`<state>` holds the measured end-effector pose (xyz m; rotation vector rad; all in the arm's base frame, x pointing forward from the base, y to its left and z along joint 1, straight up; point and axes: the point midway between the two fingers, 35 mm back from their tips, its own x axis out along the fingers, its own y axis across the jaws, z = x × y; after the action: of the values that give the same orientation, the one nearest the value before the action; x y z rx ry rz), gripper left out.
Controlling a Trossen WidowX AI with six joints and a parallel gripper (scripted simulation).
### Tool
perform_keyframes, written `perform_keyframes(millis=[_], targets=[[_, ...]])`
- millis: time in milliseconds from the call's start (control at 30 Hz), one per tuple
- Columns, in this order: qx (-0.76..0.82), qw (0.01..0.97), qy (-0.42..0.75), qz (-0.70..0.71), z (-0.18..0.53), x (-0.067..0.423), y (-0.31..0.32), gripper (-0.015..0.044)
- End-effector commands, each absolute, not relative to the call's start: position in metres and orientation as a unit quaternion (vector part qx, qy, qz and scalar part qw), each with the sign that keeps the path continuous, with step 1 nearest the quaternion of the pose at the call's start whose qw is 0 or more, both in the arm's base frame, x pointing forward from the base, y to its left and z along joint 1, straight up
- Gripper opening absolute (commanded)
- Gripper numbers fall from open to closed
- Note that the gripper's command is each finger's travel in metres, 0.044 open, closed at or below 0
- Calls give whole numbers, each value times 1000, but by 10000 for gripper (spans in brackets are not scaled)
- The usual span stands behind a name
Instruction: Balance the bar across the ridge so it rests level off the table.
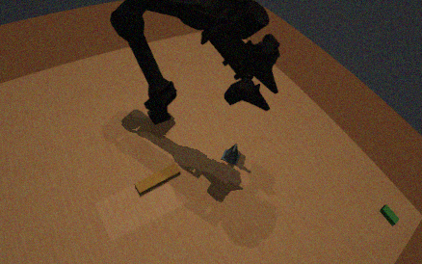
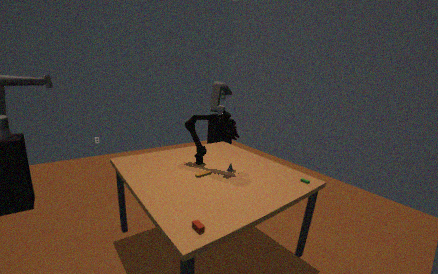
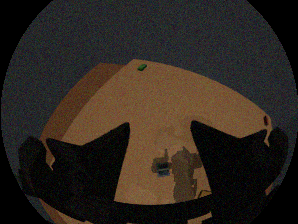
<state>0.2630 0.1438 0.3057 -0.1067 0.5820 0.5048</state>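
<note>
The yellow bar (image 1: 157, 179) (image 2: 202, 174) lies flat on the table (image 1: 58, 145) (image 2: 150, 185), left of the small blue ridge (image 1: 231, 154) (image 2: 230, 168); the two are apart. My gripper (image 1: 268, 96) (image 2: 233, 131) (image 3: 160, 124) is open and empty, and hangs high above the table, behind and to the right of the ridge. In the wrist view the ridge (image 3: 162, 164) shows small between my two dark fingers, with the arm's shadow beside it. Only a small part of the bar is in the wrist view.
A green block (image 1: 389, 215) (image 2: 305, 180) (image 3: 141, 66) lies near the table's right edge. A red block (image 2: 198, 226) lies near the front corner. The arm's base stands behind the bar. The arm's shadow falls across the bar and ridge.
</note>
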Motion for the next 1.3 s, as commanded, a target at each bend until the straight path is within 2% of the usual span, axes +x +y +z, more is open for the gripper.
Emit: perform_keyframes(millis=[0, 633, 1267], targets=[[-11, 923, 333, 194, 284, 274, 126, 315], [192, 856, 477, -51, 210, 290, 41, 315], [385, 691, 526, -313, 150, 262, -39, 315]])
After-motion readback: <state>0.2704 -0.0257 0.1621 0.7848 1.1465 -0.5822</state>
